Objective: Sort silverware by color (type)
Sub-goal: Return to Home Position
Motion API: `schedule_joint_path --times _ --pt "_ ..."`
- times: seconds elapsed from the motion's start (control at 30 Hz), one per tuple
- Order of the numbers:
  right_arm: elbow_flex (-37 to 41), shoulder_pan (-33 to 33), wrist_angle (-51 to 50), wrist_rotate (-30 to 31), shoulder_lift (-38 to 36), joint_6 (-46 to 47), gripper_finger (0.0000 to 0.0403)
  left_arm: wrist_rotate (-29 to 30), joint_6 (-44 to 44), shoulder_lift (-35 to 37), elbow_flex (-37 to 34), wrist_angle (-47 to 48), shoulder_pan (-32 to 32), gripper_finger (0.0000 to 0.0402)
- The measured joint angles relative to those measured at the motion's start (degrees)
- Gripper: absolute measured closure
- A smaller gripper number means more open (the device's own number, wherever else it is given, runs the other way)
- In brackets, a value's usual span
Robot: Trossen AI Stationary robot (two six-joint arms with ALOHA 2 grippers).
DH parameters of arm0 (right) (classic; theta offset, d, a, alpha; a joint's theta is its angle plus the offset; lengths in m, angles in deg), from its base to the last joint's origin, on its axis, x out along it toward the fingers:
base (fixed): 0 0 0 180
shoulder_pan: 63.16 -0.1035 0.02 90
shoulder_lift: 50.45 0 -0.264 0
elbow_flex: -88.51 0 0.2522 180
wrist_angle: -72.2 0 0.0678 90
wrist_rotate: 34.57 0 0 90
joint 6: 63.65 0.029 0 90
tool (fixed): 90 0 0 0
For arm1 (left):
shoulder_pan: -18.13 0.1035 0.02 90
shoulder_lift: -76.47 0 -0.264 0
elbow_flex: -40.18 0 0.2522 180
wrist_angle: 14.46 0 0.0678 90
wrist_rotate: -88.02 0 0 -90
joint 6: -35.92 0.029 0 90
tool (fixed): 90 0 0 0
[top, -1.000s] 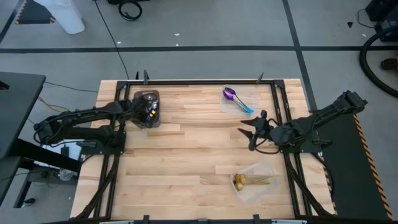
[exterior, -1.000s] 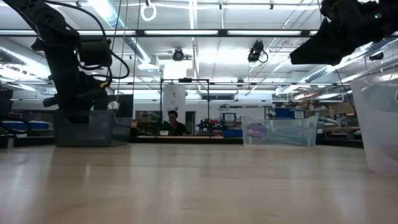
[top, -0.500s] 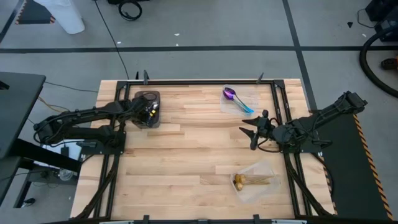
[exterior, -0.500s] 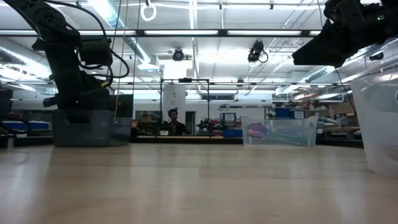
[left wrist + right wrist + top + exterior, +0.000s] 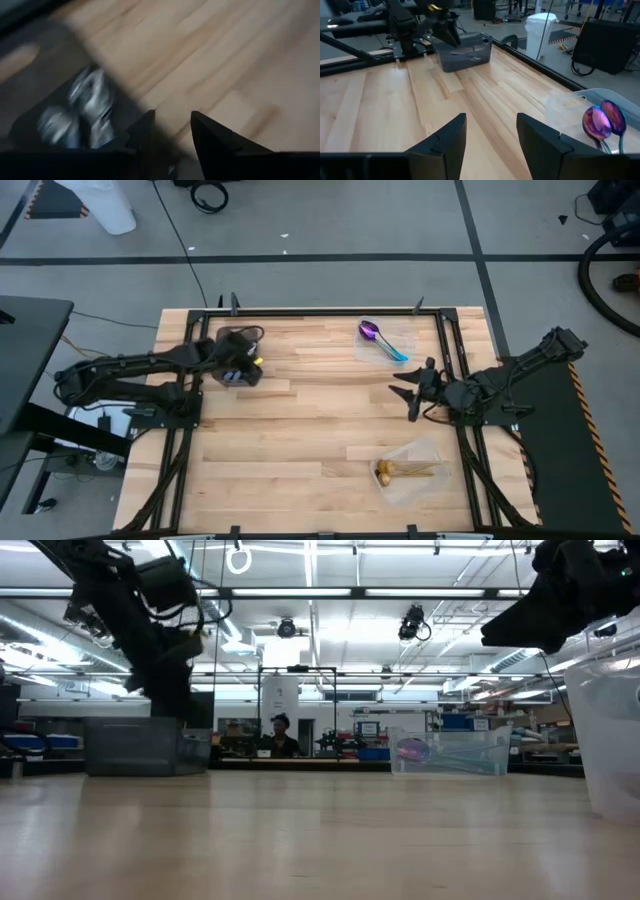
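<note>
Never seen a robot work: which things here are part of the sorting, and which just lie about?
Job: purple spoons, gold spoons, silver spoons; left gripper above the dark bin, right gripper over the table's right side.
Lying about: white bin, floor cables, distant person.

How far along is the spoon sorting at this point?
Sorting looks done: purple spoons lie in a clear container, gold spoons in a second container, blurred silver spoons in the dark bin, and no spoon lies loose on the table. Nothing is in hand: the left gripper hangs open over the bin, the right gripper open near the table's right edge. Only parking both arms seems left.
</note>
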Motion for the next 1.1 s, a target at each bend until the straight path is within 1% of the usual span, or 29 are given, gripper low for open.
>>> schedule_joint_path --times 0.13,0.27,0.33,0.43,0.47,0.53,0.63,0.83,0.93,1.0,1.1 --pt "0.8 0.0 0.1 -0.1 -2.6 -0.2 0.0222 0.0 5.2 0.0 0.0 -8.6 -5.0 0.0267" --pt "0.8 0.0 0.2 -2.7 -4.4 -0.4 0.0224 -0.1 8.3 0.0 0.0 -15.4 -8.7 0.0267" --pt "0.8 0.0 0.6 -3.4 -4.7 -0.4 0.0225 0.0 8.0 0.0 0.0 -17.2 -9.7 0.0267" --pt "0.7 0.0 0.5 -3.2 -4.7 -0.2 0.0225 0.0 3.2 0.0 0.0 -18.5 -10.3 0.0267" --pt "0.7 0.0 0.5 -3.2 -4.9 0.0 0.0225 0.0 3.1 0.0 0.0 -18.6 -10.4 0.0267" --pt "0.6 0.0 0.8 -4.1 -5.5 -1.2 0.0225 0.0 5.2 0.5 0.0 -19.2 -11.0 0.0267" --pt "0.6 0.0 0.9 -4.5 -7.8 -2.4 0.0225 -0.1 9.6 2.1 -0.9 -24.1 -12.4 0.0267" --pt "0.5 0.0 1.0 -6.0 -14.1 -2.7 0.0225 0.1 15.1 7.2 -4.1 -29.0 -12.4 0.0267" --pt "0.5 0.7 0.6 -10.6 -16.7 -2.2 0.0225 -0.6 16.6 9.7 -6.9 -32.8 -12.4 0.0267" --pt "0.5 1.5 -0.9 -13.6 -18.0 -0.1 0.0225 -1.6 16.9 11.2 -9.1 -36.8 -12.4 0.0267" --pt "0.5 2.3 -3.1 -15.1 -19.6 2.9 0.0225 -2.0 16.3 13.5 -13.1 -42.2 -12.5 0.0267"
